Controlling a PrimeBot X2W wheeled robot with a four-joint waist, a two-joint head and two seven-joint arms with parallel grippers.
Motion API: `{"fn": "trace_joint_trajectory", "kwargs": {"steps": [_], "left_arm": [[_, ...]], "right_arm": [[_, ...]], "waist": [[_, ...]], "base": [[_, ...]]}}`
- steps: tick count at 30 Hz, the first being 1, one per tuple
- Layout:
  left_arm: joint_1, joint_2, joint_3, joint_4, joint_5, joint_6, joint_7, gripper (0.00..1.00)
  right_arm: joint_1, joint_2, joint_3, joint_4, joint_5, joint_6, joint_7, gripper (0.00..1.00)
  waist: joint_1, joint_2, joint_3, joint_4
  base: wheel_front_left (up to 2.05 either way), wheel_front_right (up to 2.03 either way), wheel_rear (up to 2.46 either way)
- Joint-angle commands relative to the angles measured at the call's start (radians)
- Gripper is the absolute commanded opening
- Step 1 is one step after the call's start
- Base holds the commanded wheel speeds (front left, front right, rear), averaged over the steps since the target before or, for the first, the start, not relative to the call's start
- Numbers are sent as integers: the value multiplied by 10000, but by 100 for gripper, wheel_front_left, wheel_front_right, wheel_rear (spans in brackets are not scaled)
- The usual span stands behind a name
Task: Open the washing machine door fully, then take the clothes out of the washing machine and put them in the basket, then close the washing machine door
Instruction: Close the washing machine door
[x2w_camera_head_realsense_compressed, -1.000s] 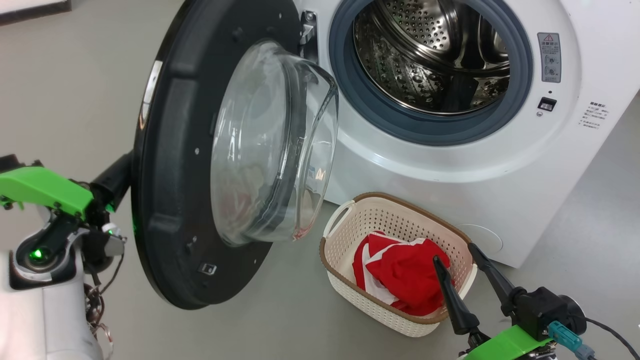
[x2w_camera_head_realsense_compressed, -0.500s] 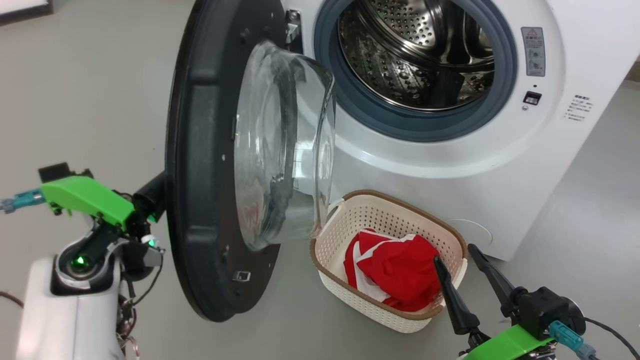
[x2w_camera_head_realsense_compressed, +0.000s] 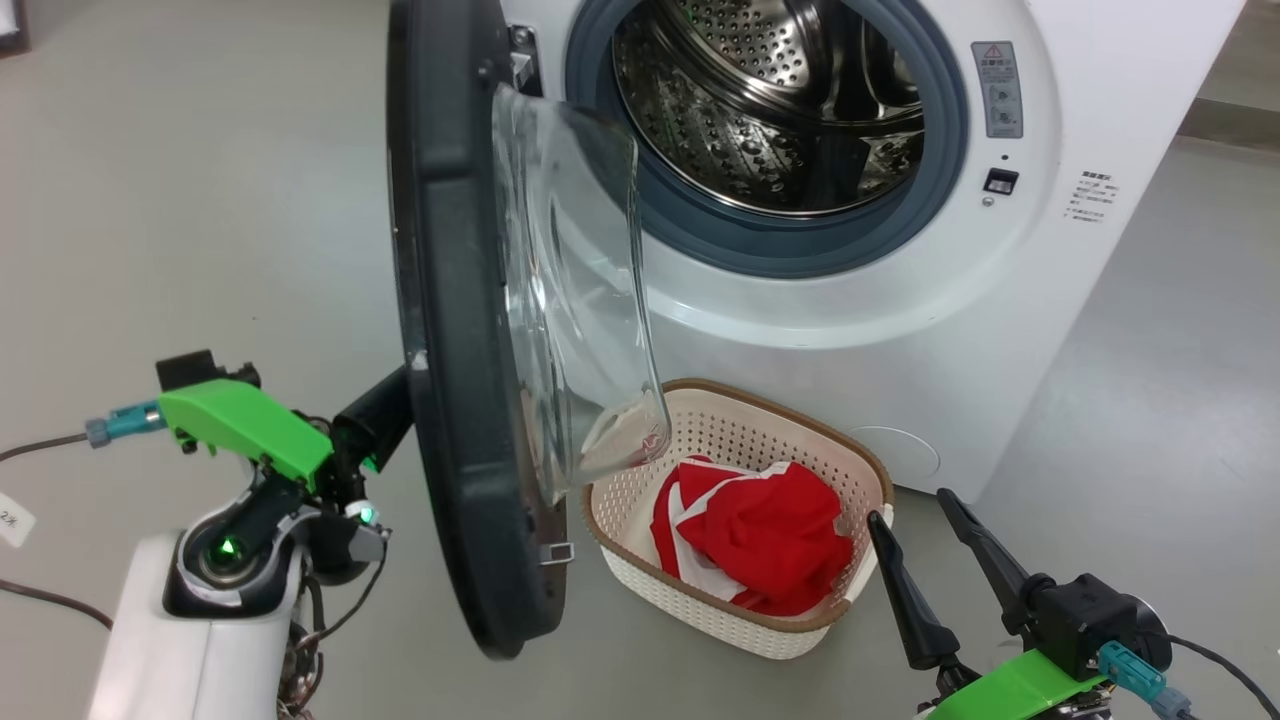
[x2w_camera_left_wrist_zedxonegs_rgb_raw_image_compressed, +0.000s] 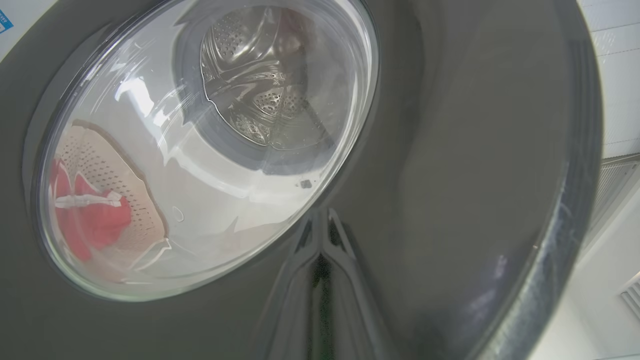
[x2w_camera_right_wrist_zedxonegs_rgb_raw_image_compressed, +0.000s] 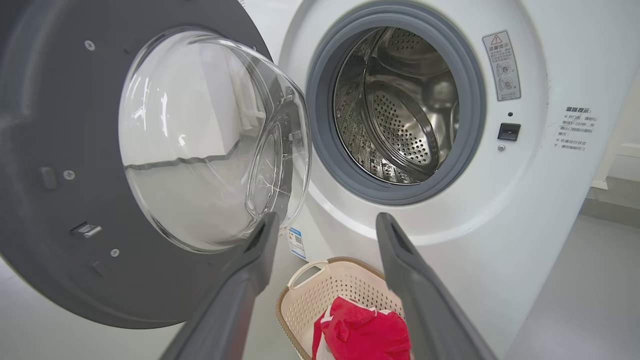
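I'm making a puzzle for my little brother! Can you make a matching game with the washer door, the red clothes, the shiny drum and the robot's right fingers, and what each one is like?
Things:
1. washing machine door
2. clothes
3. drum
4. right gripper

States:
A. lying in the basket
B. fingers spread apart, holding nothing
C. swung partly open
D. shiny steel, no clothes seen inside

Pairs: 1-C, 2-A, 3-D, 4-B.
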Motion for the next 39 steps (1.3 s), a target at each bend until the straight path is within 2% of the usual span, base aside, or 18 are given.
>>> {"fn": "trace_joint_trajectory", "kwargs": {"steps": [1,6,10,11,12,13,14,15,20,21,24,25,29,33,39], "left_arm": [[-39,107,56,-458,-180,-76,30,0],[161,137,-11,-697,-96,-105,-253,0],[416,498,-270,-940,828,-325,-877,0],[474,558,-297,-1009,1030,-431,-1087,21],[526,648,-332,-1097,1266,-578,-1312,58],[585,761,-397,-1219,1547,-770,-1555,84],[670,857,-463,-1350,1808,-925,-1792,97],[767,979,-534,-1509,2097,-1071,-2055,100],[1307,1829,-1065,-2203,4068,-1388,-3875,100],[1307,1829,-1065,-2203,4068,-1388,-3875,100],[1577,2327,-1465,-2494,5566,-1418,-5448,100],[1738,2664,-1716,-2521,6677,-1421,-6503,100],[2051,2955,-2100,-2488,8370,-1208,-8107,100],[2379,2925,-2216,-2605,9277,-907,-8670,100],[2987,2792,-2192,-3046,10460,-402,-8828,100]], "right_arm": [[-425,10,209,-225,19,48,-65,100],[-339,10,227,-235,11,48,-65,100],[-321,10,248,-233,9,48,-65,100],[-317,10,251,-232,8,48,-65,100],[-314,10,254,-230,5,48,-65,100],[-308,10,263,-226,3,48,-65,100],[-299,10,283,-209,9,48,-65,100],[-290,10,308,-186,29,48,-65,100],[-295,10,360,-144,199,48,-65,100],[-295,10,360,-144,199,48,-65,100],[-290,10,375,-143,225,48,-65,100],[-292,10,401,-134,251,48,-65,100],[-289,10,456,-120,303,48,-65,100],[-270,10,475,-107,320,48,-65,100],[-267,11,484,-127,377,48,-65,100]], "waist": [[-1,-1,-26,-109],[-1,-1,-45,-177],[-1,-1,-55,-170],[-1,-1,-58,-166],[-1,-1,-64,-163],[-1,-1,-72,-167],[-1,-1,-85,-176],[-1,-1,-98,-189],[-1,-1,-102,-253],[-1,-1,-102,-253],[-1,-1,-89,-283],[-1,-1,-81,-308],[-1,-1,-91,-362],[-1,-1,-79,-409],[-1,-1,-33,-435]], "base": [[0,0,0],[0,0,0],[0,0,0],[0,0,0],[0,0,0],[0,0,0],[0,0,0],[0,0,0],[0,0,0],[0,0,0],[0,0,0],[0,0,0],[0,0,0],[0,0,0],[0,0,0]]}}
